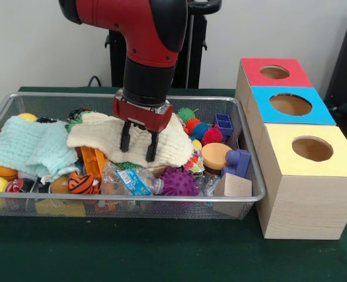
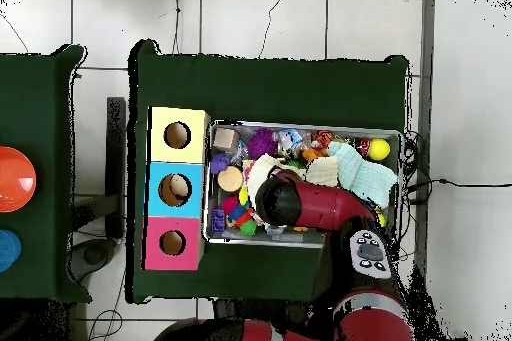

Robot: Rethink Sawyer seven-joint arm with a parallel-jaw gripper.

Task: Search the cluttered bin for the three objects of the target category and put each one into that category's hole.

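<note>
The wire mesh bin [image 1: 132, 200] lies on the green table, full of toys and cloths; it also shows in the overhead view [image 2: 305, 242]. My gripper [image 1: 139, 143] points down over the bin's middle, open and empty, its tips just above a cream cloth [image 1: 173, 150]. A small whitish lump with red and yellow patches [image 1: 193, 163] peeks out right of the cloth, beside an orange disc [image 1: 214, 155]. The other confetti lumps are hidden. The hole [image 1: 312, 148] in the yellow-topped box stands right of the bin, nearest the camera; it also shows in the overhead view [image 2: 177, 135].
A mint cloth [image 1: 32, 147] covers the bin's left part. A clear bottle with a blue label [image 1: 129, 181], a purple spiky ball [image 1: 178, 182], a wooden block [image 1: 232, 187] and a striped orange ball [image 1: 80, 183] lie at the front. Blue-topped [image 1: 291, 104] and red-topped [image 1: 274, 72] boxes stand behind the yellow one.
</note>
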